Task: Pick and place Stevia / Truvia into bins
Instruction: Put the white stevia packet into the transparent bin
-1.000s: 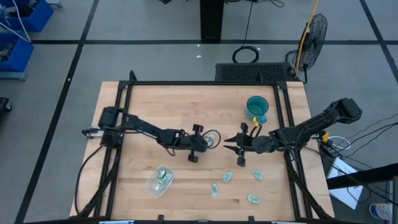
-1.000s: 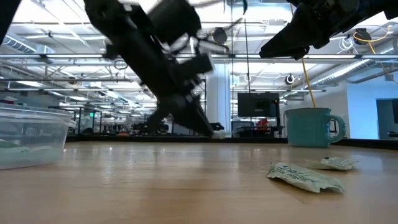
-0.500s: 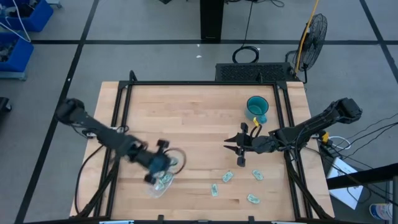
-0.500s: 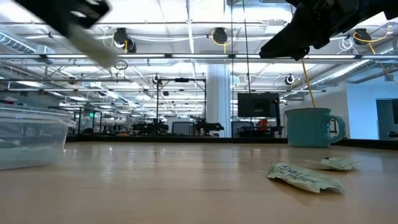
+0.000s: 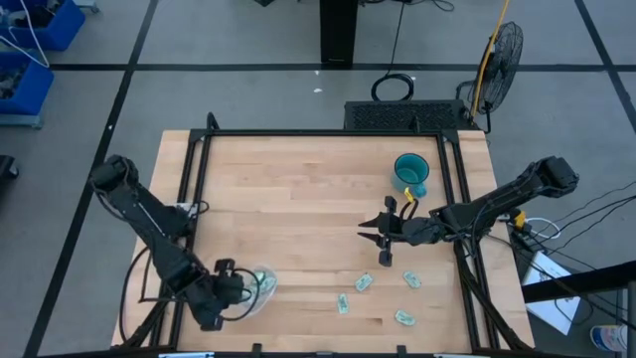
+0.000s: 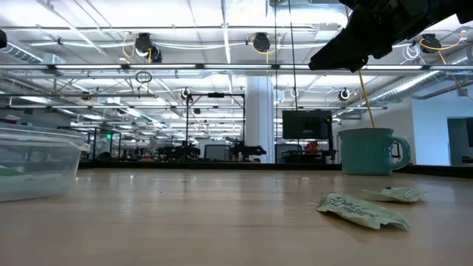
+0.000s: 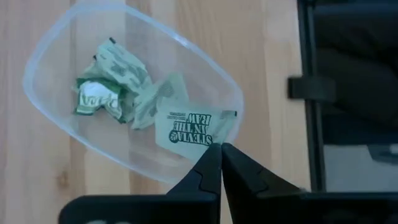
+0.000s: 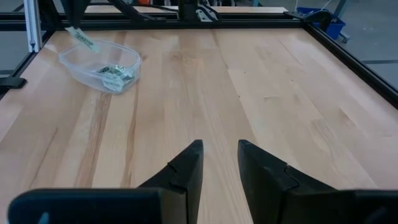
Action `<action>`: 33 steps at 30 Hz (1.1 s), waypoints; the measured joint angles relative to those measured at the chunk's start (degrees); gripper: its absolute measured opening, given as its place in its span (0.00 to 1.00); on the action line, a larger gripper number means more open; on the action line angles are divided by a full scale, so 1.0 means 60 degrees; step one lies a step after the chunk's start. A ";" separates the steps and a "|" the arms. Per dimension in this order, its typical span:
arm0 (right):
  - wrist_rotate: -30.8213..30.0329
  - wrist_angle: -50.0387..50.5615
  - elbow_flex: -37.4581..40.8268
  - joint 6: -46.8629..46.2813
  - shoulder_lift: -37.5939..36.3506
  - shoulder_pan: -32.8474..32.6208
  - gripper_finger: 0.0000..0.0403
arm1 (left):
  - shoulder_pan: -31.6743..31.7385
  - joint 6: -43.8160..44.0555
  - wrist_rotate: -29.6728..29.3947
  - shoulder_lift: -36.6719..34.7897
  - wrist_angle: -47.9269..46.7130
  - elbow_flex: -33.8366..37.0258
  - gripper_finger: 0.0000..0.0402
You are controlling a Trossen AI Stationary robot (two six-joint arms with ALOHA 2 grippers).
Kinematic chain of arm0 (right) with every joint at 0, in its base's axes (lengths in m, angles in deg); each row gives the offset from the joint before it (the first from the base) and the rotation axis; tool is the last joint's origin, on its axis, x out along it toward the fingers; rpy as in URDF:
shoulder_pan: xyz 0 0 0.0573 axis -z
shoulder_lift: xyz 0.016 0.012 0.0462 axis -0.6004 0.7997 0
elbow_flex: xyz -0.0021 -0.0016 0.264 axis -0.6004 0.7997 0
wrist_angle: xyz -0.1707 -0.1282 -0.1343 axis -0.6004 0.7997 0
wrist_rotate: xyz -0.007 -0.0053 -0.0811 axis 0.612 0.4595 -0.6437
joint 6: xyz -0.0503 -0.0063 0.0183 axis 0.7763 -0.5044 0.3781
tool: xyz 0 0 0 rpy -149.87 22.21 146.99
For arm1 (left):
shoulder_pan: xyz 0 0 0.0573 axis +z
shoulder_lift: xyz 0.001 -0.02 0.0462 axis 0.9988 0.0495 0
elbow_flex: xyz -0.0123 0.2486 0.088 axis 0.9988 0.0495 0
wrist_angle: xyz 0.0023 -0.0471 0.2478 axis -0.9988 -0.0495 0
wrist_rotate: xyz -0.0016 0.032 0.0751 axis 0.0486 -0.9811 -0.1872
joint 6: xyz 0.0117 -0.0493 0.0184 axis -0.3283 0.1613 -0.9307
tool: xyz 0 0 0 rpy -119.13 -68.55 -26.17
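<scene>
Your left gripper (image 7: 219, 149) hangs over clear bin (image 7: 50, 56) at table's near-left corner, jaws pinching Stevia sachet (image 7: 193, 127) by its edge, above crumpled sachets (image 7: 106, 87) inside. Your right gripper (image 5: 370, 236) waits mid-right, fingers slightly spread, loose sachets (image 5: 363, 283) just nearer.

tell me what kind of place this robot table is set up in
Probably a large industrial lab or workshop hall: the low view shows a high ceiling with exposed trusses, strip lights and a monitor beyond the table; the high view shows a grey taped floor and a floor fan.
</scene>
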 joint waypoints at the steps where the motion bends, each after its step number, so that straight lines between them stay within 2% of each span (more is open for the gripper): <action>1: 0.0000 0.0000 0.0000 0.0009 -0.0003 -0.0002 0.23 | -0.0027 0.0074 -0.0066 -0.0003 0.0038 -0.0003 0.05; 15: 0.0000 -0.0004 0.0000 0.0098 0.0000 -0.0004 0.23 | -0.0011 -0.0373 -0.0936 -0.0001 -0.0112 -0.0007 0.20; 20: -0.0008 -0.0165 0.0000 0.0884 -0.0003 -0.0003 0.23 | 0.0213 -0.1861 -0.2099 -0.0004 -0.0037 -0.0007 0.23; 25: 0.0006 -0.0217 0.0000 0.1021 -0.0004 0.0022 0.23 | 0.0856 -0.2977 -0.3663 -0.0007 -0.0039 -0.0007 0.24; 27: 0.0323 -0.0130 0.0000 0.1032 -0.0007 0.0029 0.23 | 0.1173 -0.3409 -0.3833 -0.0009 -0.0039 -0.0007 0.24; 29: 0.1076 0.0181 0.0000 0.1132 -0.0007 -0.0039 0.23 | 0.1449 -0.3749 -0.3844 -0.0011 -0.0043 -0.0007 0.24; 31: 0.1884 0.0519 0.0000 0.1180 -0.0011 -0.0308 0.23 | 0.1682 -0.3843 -0.3823 -0.0011 -0.0043 -0.0010 0.24; 33: 0.2249 0.0774 0.0000 0.0859 -0.0018 -0.0626 0.23 | 0.1879 -0.3851 -0.3727 -0.0011 -0.0052 -0.0011 0.24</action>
